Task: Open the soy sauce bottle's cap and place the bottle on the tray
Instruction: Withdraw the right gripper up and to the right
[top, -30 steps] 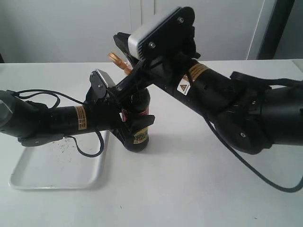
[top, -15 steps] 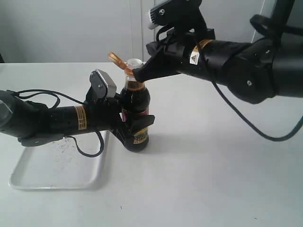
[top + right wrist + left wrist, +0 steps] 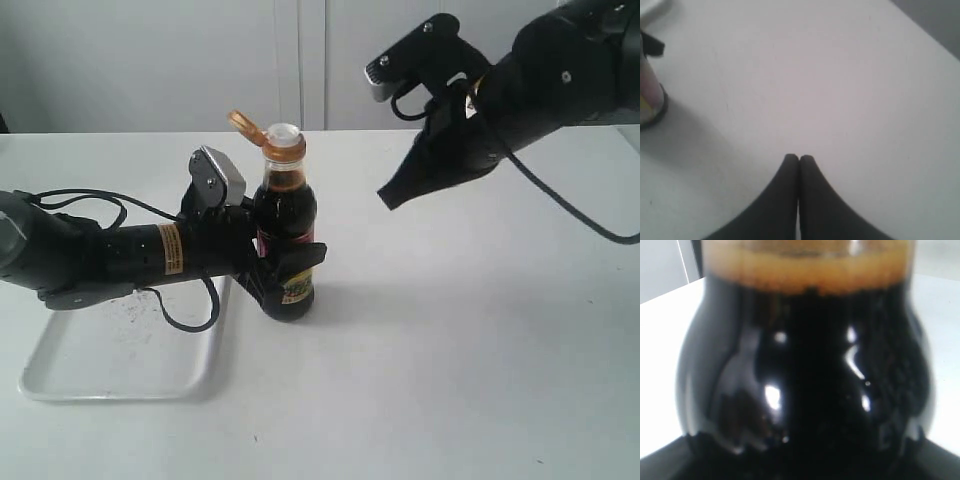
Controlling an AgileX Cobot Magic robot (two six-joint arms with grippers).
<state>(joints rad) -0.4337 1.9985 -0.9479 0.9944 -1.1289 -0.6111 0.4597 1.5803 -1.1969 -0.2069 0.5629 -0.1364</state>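
Observation:
The soy sauce bottle [image 3: 286, 250] stands upright on the white table, dark liquid up to its neck. Its orange-brown cap [image 3: 281, 142] is flipped open, the hinged lid tilted back to the left and the white spout showing. My left gripper [image 3: 288, 268] is shut on the bottle's labelled body; the left wrist view is filled by the dark bottle [image 3: 805, 370]. My right gripper [image 3: 385, 199] hangs in the air to the right of the bottle, shut with nothing in it [image 3: 799, 158]. The white tray [image 3: 110, 360] lies at the front left, under the left arm.
Black cables trail from both arms over the table. The bottle's base [image 3: 650, 107] shows at the edge of the right wrist view. A pale wall stands behind the table.
My right gripper has pulled away from the cap, moving right and down off the bottle. The lid stays flipped open. The left arm and the bottle have not moved.

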